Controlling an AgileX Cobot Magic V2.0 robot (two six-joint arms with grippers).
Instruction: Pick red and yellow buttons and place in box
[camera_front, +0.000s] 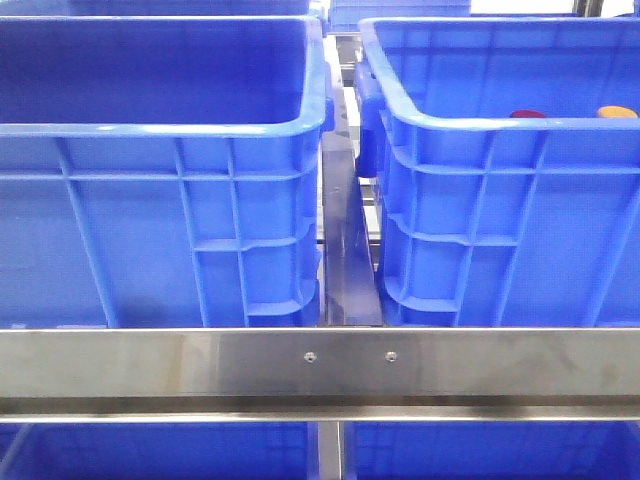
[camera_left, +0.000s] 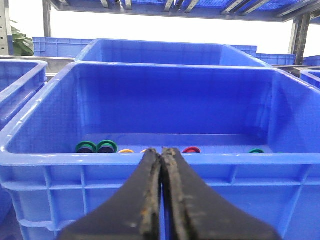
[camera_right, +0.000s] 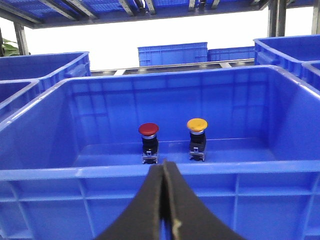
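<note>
Blue plastic filled nearly every view. From the front camera I saw two large crates side by side behind a steel rail (camera_front: 320, 362): the left crate (camera_front: 160, 130), darker inside, at about 9 o'clock, and the box (camera_front: 520, 125), brighter inside, at about 3 o'clock, with a narrow gap between them.

Over the box's near rim I could just make out the domes of the red button (camera_front: 527, 114) and the yellow button (camera_front: 617, 112), toward 2 o'clock in the front view. Neither arm showed in that view.

The right wrist camera looked straight into the box (camera_right: 165, 172). The red button (camera_right: 148, 130) and yellow button (camera_right: 197, 124) stood upright on their dark bases on the box floor, side by side but apart, red at 9 o'clock of yellow. The right tool (camera_right: 165, 167) sat just outside the near rim with its fingers pressed together, holding nothing.

The left wrist camera faced another crate (camera_left: 150, 160). On its floor lay several small round pieces: two green-rimmed ones (camera_left: 96, 146) touching, an orange one (camera_left: 126, 150), a red one (camera_left: 191, 149), and another green one (camera_left: 256, 150) well apart. The left tool (camera_left: 161, 152) was likewise closed tight, fingers meeting, gripping nothing, outside that crate's near wall.
</note>
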